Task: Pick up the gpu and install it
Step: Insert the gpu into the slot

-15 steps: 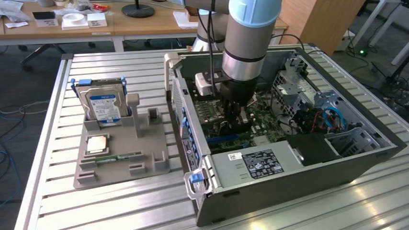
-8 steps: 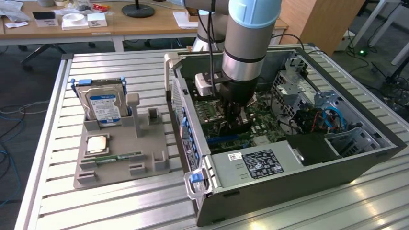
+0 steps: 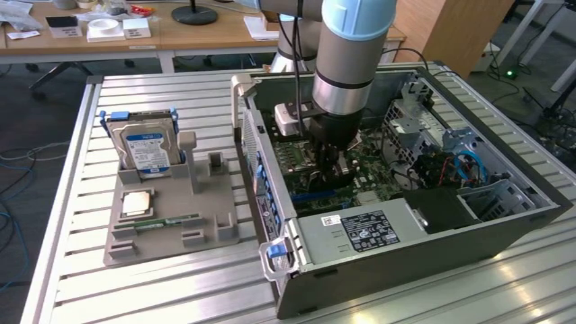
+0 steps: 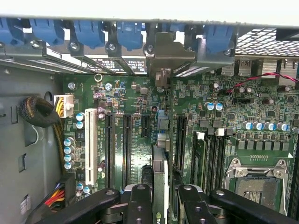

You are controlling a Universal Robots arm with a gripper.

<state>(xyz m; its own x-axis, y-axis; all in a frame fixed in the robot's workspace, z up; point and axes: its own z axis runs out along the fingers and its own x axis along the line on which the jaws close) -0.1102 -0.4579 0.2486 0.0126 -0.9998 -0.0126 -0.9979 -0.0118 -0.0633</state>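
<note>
My gripper (image 3: 330, 165) reaches down into the open computer case (image 3: 504, 223), just above the green motherboard (image 3: 373, 182). In the wrist view the gripper (image 4: 163, 205) is shut on the gpu (image 4: 160, 170). The card stands edge-on between the two black fingers (image 4: 140, 203). It runs over the motherboard (image 4: 135, 93) between the long black expansion slots (image 4: 127, 144), and its metal bracket end (image 4: 163, 58) sits by the blue-clipped rear slot openings (image 4: 128, 35). Whether the card sits in a slot I cannot tell.
A grey parts holder (image 3: 171, 216) on the slatted table carries a silver hard drive with a blue label (image 3: 144, 152), a square chip (image 3: 137, 202) and a slim green memory stick (image 3: 169, 221). Cable bundles (image 4: 39, 114) and an empty processor socket (image 4: 254, 182) flank the slots.
</note>
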